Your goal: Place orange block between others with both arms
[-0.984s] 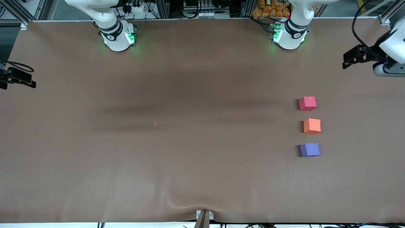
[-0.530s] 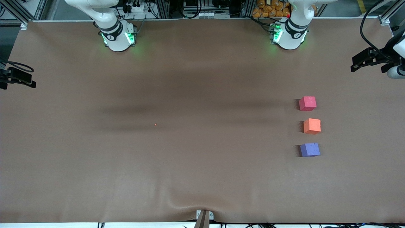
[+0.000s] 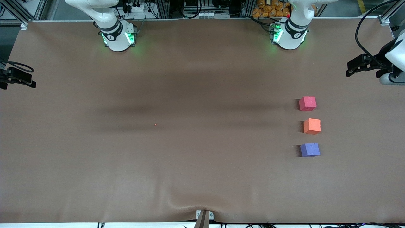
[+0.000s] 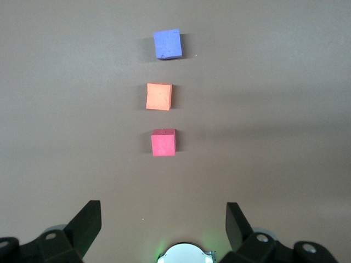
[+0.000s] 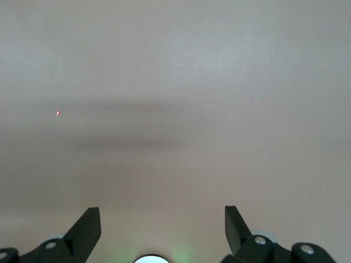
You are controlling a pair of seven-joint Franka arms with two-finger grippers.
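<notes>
Placement check: the orange block already sits on the bench between the pinkish-red block and the purple-blue block. The three form one straight row, each apart from its neighbour, none touching.

Left gripper: spread wide, holding nothing, up in the air over the left arm's end of the bench. In the left wrist view the row runs straight out ahead of its fingers: pinkish-red block closest, orange block next, purple-blue block last. Any reach for the orange block from this gripper would pass over the pinkish-red block first; that is the only obstruction.

Right gripper: also spread wide and empty, waiting over the right arm's end of the bench, well apart from the row. Its wrist view shows bare bench surface and one tiny orange speck.

Judgement: the left arm is by far the nearer; the layout appears complete.
</notes>
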